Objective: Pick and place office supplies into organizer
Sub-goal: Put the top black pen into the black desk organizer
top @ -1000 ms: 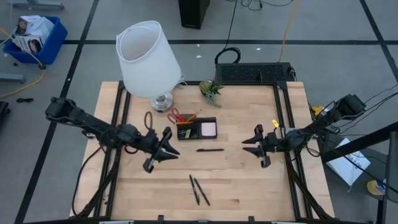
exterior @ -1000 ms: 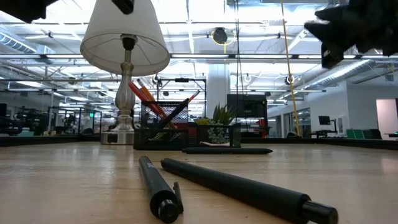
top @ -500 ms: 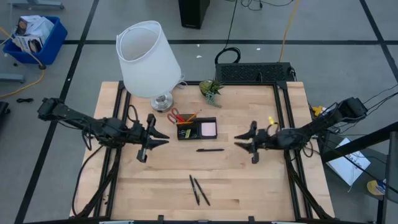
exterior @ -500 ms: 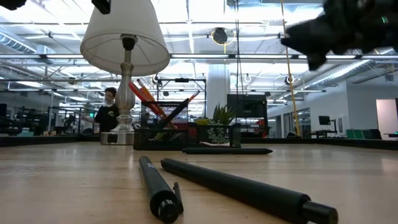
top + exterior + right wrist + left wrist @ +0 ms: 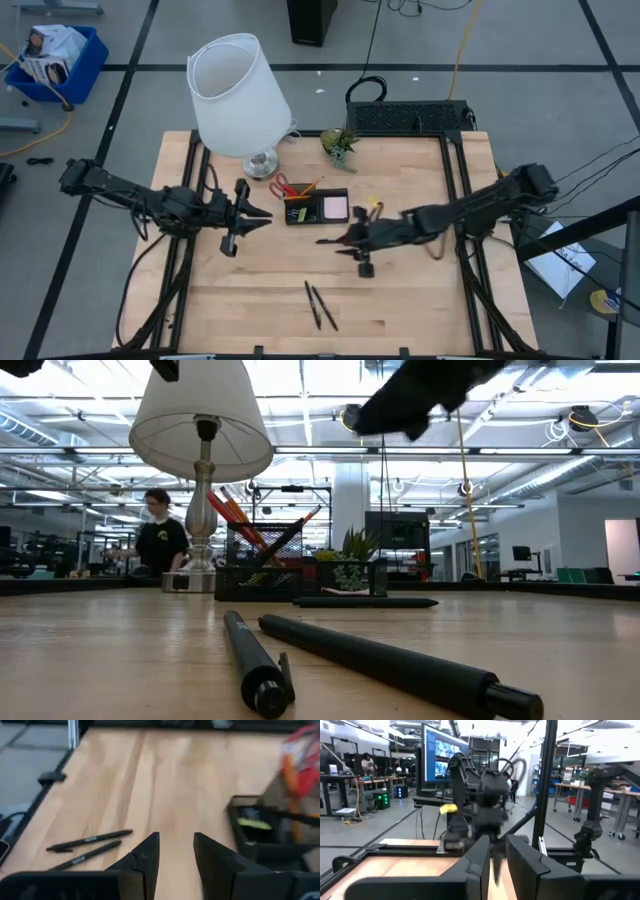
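Right gripper (image 5: pixel 352 243): arm stretched well above and far across the wooden counter (image 5: pixel 400 300) from the right edge, fingers part open with a clear gap, empty. It sits above the single black pen (image 5: pixel 330 241) lying just in front of the small low black organizer tray (image 5: pixel 317 209); it is not touching the pen.

Left gripper (image 5: pixel 240 216): arm extended from the left edge, held level, left of the tray; fingers nearly together, nothing between them.

Tray holds a pink square sticky-note pad (image 5: pixel 335 207); orange pencils (image 5: pixel 305 188) and red-handled scissors (image 5: pixel 283 186) rise at its back edge, beside the white-shaded table lamp (image 5: pixel 235 95). 2 more black pens (image 5: pixel 320 305) lie side by side near the front edge, well apart from the tray.

Right wrist view alone shows the gap between the fingers (image 5: pixel 142 857), with the 2 pens and a tray corner beyond. Low view adds the pencils standing slanted, a small green plant (image 5: pixel 352 546), and a person (image 5: pixel 160 540) in the room behind. Left wrist view catches the right arm, blurred.
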`<state>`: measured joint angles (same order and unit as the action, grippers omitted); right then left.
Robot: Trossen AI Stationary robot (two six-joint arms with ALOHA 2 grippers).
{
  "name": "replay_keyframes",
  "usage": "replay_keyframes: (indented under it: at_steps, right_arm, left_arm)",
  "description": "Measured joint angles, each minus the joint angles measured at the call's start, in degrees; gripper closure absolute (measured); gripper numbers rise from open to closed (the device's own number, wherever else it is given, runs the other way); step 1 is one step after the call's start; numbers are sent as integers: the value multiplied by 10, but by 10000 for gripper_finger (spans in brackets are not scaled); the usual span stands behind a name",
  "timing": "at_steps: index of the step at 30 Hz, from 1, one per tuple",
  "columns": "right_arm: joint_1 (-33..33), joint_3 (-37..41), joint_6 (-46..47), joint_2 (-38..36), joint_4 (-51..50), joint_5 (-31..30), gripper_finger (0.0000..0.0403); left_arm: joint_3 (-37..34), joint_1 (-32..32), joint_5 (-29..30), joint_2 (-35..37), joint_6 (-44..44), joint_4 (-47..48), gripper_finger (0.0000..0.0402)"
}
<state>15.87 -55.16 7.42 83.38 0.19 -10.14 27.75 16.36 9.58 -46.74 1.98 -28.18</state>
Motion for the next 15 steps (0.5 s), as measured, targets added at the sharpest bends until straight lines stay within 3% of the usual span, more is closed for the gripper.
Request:
replay_keyframes:
  at_steps: [7,15]
  right_arm:
    - [-59,-117,-39,141,-121,29,289]
    - [-106,-151,-64,211,-169,62,289]
  left_arm:
    - [0,0,-33,24,32,20,334]
    - [0,5,-51,33,40,44,334]
